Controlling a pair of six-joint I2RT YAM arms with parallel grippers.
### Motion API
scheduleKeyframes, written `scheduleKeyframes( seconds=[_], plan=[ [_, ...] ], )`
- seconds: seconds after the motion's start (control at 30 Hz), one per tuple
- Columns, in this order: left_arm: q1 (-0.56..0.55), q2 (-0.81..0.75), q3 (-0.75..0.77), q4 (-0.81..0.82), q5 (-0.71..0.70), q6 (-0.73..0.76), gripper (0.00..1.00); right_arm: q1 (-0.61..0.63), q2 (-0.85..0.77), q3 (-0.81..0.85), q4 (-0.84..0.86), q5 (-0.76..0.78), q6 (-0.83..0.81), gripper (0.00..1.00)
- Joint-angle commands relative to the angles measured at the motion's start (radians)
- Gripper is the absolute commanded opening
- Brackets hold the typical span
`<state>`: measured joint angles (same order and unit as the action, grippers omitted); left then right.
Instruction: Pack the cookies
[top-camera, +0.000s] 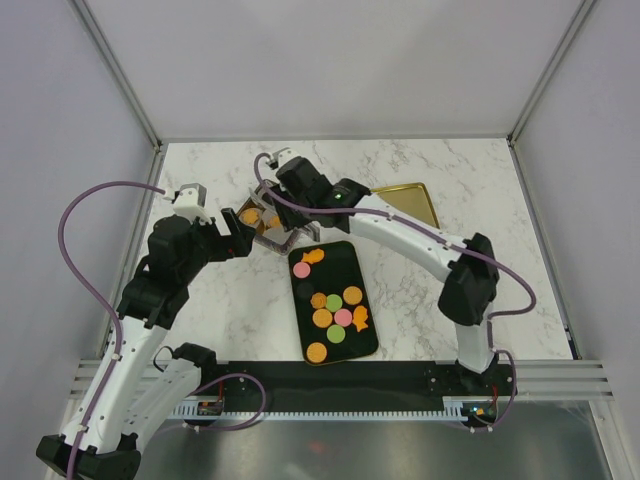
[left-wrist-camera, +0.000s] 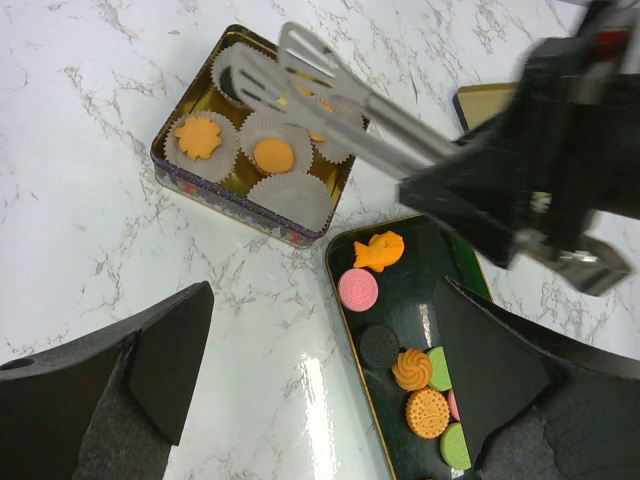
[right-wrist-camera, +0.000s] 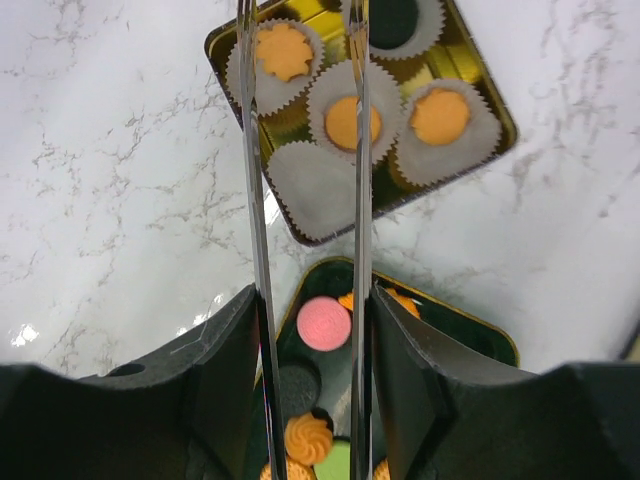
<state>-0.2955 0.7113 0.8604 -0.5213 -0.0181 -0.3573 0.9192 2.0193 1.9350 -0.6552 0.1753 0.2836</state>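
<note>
Right gripper clamped on tongs, blades apart, tips over the tin.
Left gripper released, holding nothing. I see most cookies on the black tray just ahead of its jaws, and a few in the tin's paper cups.

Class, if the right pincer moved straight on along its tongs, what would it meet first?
Likely the table top just past the tin's far side; height above it is unclear.

Both arms have white links, black joints, black wedge-shaped fingers and looping purple cables.
</note>
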Motion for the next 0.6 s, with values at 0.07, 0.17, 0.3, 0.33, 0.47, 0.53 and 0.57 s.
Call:
scheduleKeyframes(
  seconds=[0.07, 0.17, 0.3, 0.33, 0.47, 0.53, 0.57],
  plan=[
    [0.007, -0.009, -0.006, 0.038, -0.006, -0.008, 1.0, -0.008, -0.276, -0.19, -0.029, 0.055, -0.004, 0.53],
    [0.007, -0.006, -0.004, 0.04, -0.002, -0.008, 1.0, -0.009, -0.405, -0.316, -0.09, 0.035, -0.014, 0.54],
    [0.01, 0.001, -0.004, 0.043, 0.006, -0.008, 1.0, -0.006, -0.557, -0.442, -0.202, -0.016, -0.037, 0.54],
    [0.012, 0.004, -0.004, 0.044, 0.007, -0.008, 1.0, 0.004, -0.576, -0.477, -0.248, -0.019, -0.044, 0.54],
    [0.015, 0.008, -0.004, 0.044, 0.013, -0.008, 1.0, 0.053, -0.639, -0.556, -0.325, -0.002, -0.055, 0.54],
    [0.016, 0.01, -0.004, 0.047, 0.014, -0.009, 1.0, 0.07, -0.662, -0.59, -0.327, -0.011, -0.057, 0.56],
    [0.018, 0.013, -0.003, 0.047, 0.014, -0.011, 1.0, 0.076, -0.662, -0.594, -0.325, -0.016, -0.061, 0.56]
  ],
)
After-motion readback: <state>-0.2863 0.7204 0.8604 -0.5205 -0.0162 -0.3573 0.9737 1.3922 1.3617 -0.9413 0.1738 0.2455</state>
